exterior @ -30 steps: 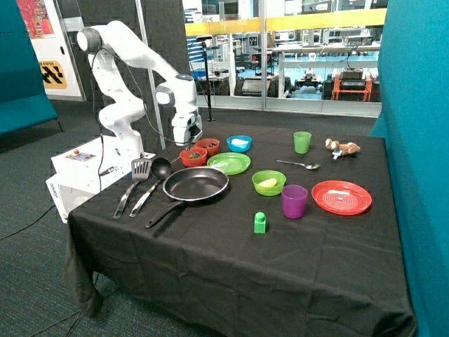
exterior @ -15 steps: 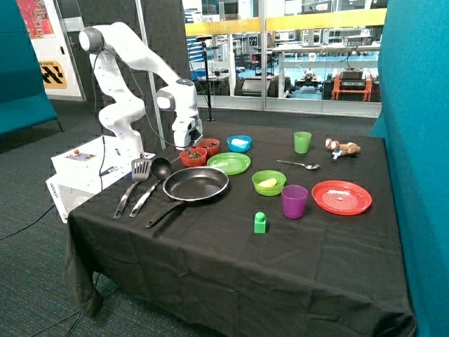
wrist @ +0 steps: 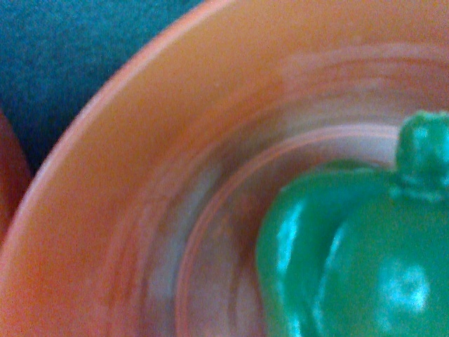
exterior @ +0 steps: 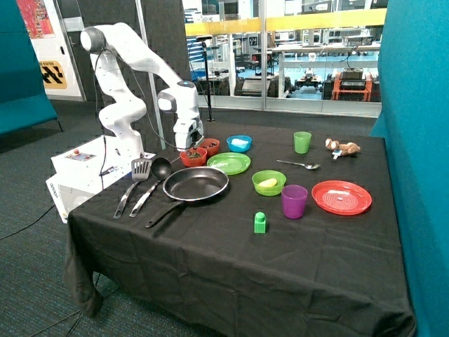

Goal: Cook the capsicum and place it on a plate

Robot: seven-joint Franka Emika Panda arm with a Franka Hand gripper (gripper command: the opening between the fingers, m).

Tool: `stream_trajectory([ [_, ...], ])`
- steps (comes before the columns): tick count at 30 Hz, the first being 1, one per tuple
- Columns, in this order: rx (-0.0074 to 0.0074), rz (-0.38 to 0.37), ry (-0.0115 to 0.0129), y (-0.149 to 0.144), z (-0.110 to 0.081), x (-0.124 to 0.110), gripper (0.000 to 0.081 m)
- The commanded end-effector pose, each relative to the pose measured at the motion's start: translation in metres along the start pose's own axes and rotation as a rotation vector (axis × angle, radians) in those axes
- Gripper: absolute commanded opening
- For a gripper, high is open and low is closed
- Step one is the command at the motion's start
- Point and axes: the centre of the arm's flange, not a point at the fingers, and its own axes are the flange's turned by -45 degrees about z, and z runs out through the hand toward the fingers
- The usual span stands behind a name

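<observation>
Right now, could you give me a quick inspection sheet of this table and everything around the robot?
Surface: table under a black cloth.
Job's things: capsicum lies in a red bowl; lime-green plate and black frying pan hold no capsicum.
Clutter: spatula, ladle, second red bowl, blue bowl, green bowl, purple cup, green cup, red ridged plate, spoon, green block.
Pincer: pincer is low over the capsicum's bowl; grip state unclear.
Cables: a black cable crosses the carpet.
Surroundings: teal partitions, glass wall behind.
</observation>
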Motion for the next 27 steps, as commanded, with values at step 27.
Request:
stream_trajectory([
  [27,0.0014,-0.014,-0.0012,0.0008,0.0046,0.0011,0.0583],
])
